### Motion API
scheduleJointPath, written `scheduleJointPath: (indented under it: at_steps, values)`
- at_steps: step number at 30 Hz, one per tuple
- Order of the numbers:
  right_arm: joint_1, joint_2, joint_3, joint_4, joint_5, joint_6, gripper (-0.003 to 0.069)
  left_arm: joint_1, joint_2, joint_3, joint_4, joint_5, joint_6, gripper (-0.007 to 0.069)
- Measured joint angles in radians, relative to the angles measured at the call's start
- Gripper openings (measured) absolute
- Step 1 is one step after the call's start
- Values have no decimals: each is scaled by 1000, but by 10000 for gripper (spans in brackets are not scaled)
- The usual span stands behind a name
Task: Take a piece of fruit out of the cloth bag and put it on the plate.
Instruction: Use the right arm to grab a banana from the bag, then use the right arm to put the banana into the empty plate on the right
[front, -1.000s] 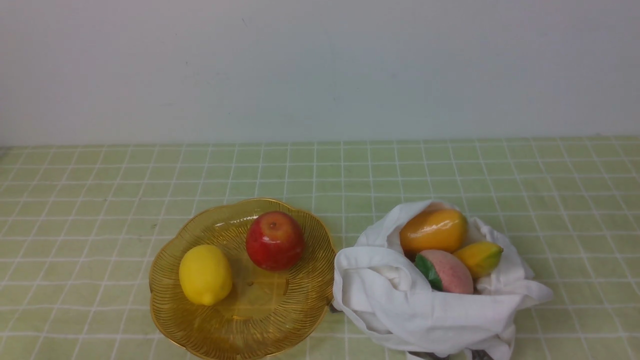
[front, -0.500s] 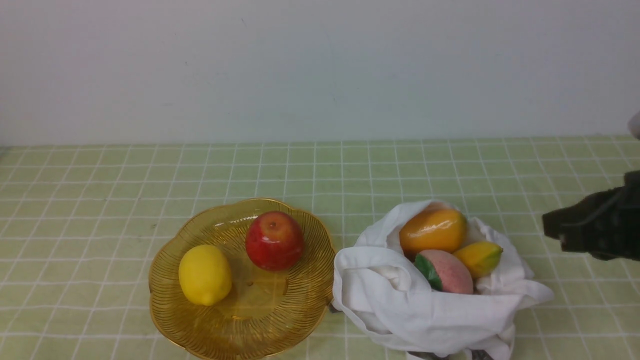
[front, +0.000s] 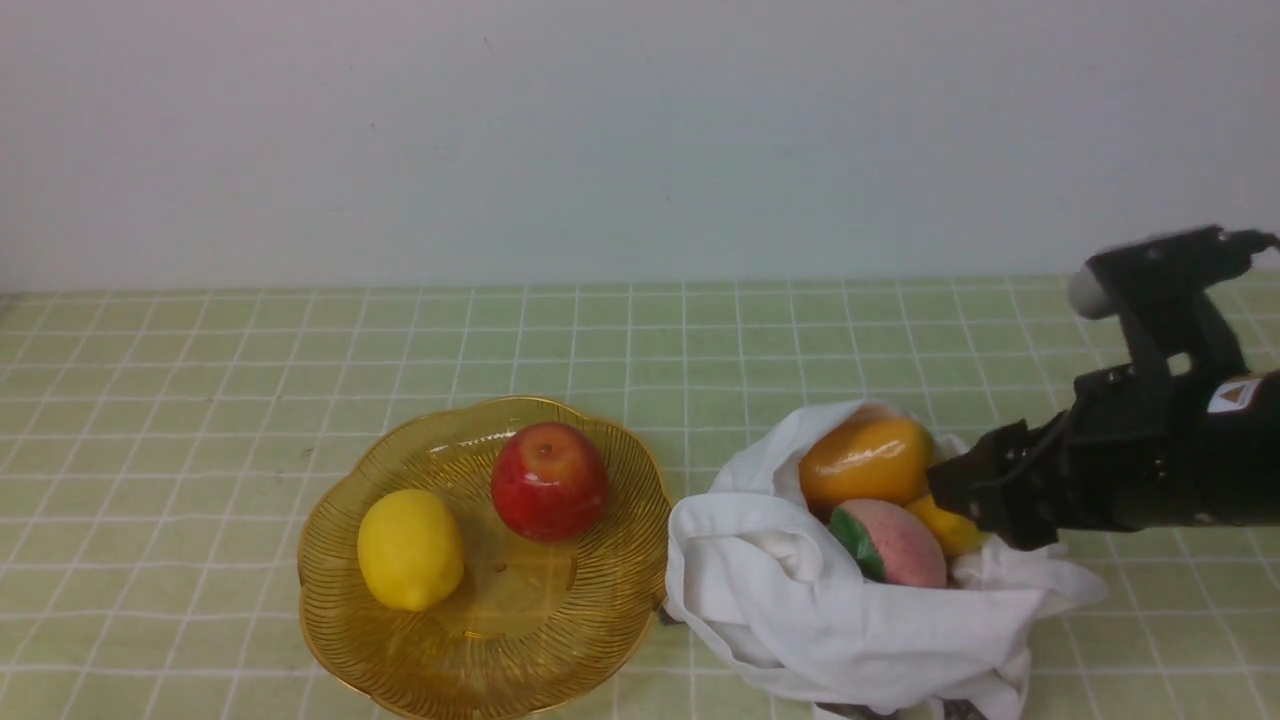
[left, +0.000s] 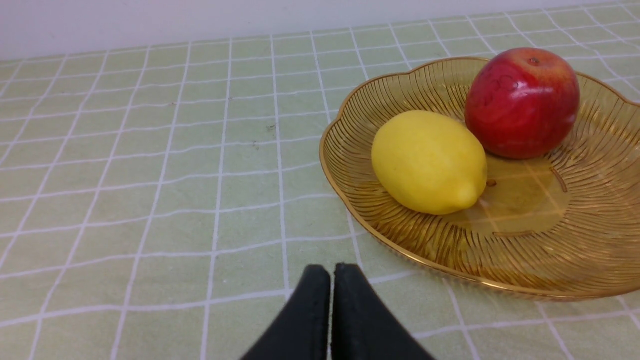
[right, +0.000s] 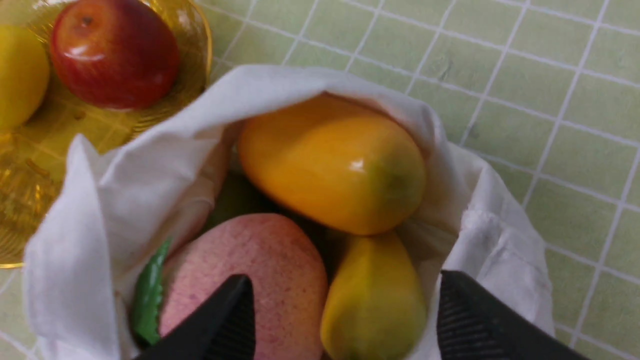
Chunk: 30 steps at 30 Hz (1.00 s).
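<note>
The right end effector (right: 345, 320) hangs over the open mouth of the cloth bag (front: 850, 620), its two fingers spread wide apart with nothing clamped between them. In the right wrist view, the yellow banana (right: 375, 300) shows in the gap between those fingers, and part of the pink peach (right: 250, 280) lies behind one of them. In the front view, the arm reaches in from the right side and its dark fingers cover the banana's tip.

The banana is inside the bag, only a short part of it showing; the rest is hidden. Beside it is the peach, with a green leaf (front: 857, 541) at its side. The glossy orange mango (front: 866, 463) lies in the bag too, farther from the robot than the peach, close against the bag's far wall. White cloth rises in loose folds around the three fruits and spreads onto the table at the near side.

Just to the left of the bag stands the plate (front: 350, 640), translucent amber with a scalloped rim and fine ribs. It holds a red apple (front: 549, 481) toward its far right part and a yellow lemon (front: 410, 549) toward its left. The two fruits are apart in the front view.

The left end effector (left: 332, 272) is near the plate, with its fingertips almost together and nothing gripped between them.

Under everything, the table (front: 200, 450) wears a pale green cloth with white grid lines, and a plain pale wall (front: 640, 140) stands behind it.
</note>
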Motion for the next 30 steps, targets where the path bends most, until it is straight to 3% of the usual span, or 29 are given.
scheduleJointPath:
  at_steps: [5, 8, 10, 11, 30]
  values:
    - [2, 59, 0, 1, -5, 5, 475, 0, 0, 0, 0, 0, 0, -8]
    - [2, 68, 0, 9, -6, 19, 415, 0, 0, 0, 0, 0, 0, -8]
    - [2, 68, 0, 9, -7, 22, 290, 0, 0, 0, 0, 0, 0, -8]
    - [2, 68, 0, 9, -7, 22, 262, 0, 0, 0, 0, 0, 0, -8]
    - [2, -113, 0, 9, -11, 19, 265, 0, 0, 0, 0, 0, 0, -8]
